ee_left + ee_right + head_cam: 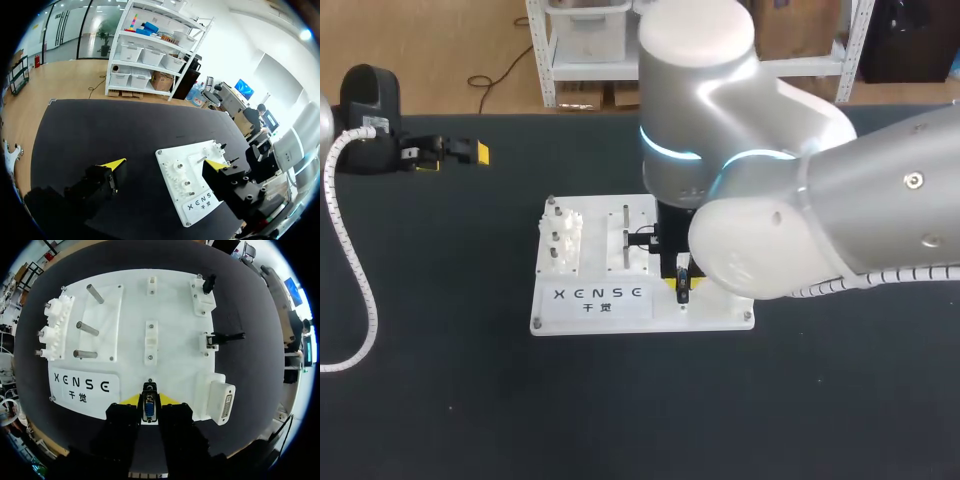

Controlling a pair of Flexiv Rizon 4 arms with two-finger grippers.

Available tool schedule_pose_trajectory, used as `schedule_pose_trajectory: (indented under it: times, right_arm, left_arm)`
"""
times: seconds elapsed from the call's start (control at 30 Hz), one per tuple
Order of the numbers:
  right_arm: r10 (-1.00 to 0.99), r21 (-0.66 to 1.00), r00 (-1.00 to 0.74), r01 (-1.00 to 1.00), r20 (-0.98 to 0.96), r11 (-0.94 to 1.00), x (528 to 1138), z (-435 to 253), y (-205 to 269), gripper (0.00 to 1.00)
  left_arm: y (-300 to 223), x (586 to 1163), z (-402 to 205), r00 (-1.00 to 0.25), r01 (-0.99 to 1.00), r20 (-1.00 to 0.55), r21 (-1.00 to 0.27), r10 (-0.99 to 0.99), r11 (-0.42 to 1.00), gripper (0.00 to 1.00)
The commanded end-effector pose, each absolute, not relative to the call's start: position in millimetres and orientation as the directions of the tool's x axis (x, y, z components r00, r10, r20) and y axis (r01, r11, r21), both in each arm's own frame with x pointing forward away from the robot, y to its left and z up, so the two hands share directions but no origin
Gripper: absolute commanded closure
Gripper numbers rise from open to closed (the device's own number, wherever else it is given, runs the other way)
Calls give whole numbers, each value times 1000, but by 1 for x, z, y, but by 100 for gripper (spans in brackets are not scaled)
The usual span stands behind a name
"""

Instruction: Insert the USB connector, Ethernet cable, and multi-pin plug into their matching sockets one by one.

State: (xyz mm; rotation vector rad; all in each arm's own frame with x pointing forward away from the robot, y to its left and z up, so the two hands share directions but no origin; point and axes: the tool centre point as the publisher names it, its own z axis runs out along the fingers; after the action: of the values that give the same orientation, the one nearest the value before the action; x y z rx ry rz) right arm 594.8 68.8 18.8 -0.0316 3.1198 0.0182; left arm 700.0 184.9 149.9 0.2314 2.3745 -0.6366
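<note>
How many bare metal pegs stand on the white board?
3, in a row beside the white gears: far peg, middle peg, near peg. None appears hidden.

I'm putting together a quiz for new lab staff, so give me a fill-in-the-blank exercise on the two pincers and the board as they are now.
1. The right pincer is shut on the ____ plug.
2. The left pincer is ____ and holds nothing, off to the side of the white board.
3. Beside the gears, ____ metal pegs stick out of the board.

Missing words: multi-pin; open; three.
</note>
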Motion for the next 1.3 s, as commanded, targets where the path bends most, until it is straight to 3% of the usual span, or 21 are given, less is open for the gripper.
schedule_pose_trajectory:
  times: [0.03,0.7,1.3]
  right_arm:
    - [-37,35,-998,-38,-43,999,589,21,64,100]
    - [-36,53,-989,-44,-146,998,590,57,54,100]
    - [19,1,-982,19,-187,1000,593,81,4,100]
  left_arm:
    - [185,700,150,-767,321,-642,-383,0,866,0]
    - [185,700,150,-767,321,-642,-383,0,866,0]
    - [185,700,150,-767,321,-642,-383,0,866,0]
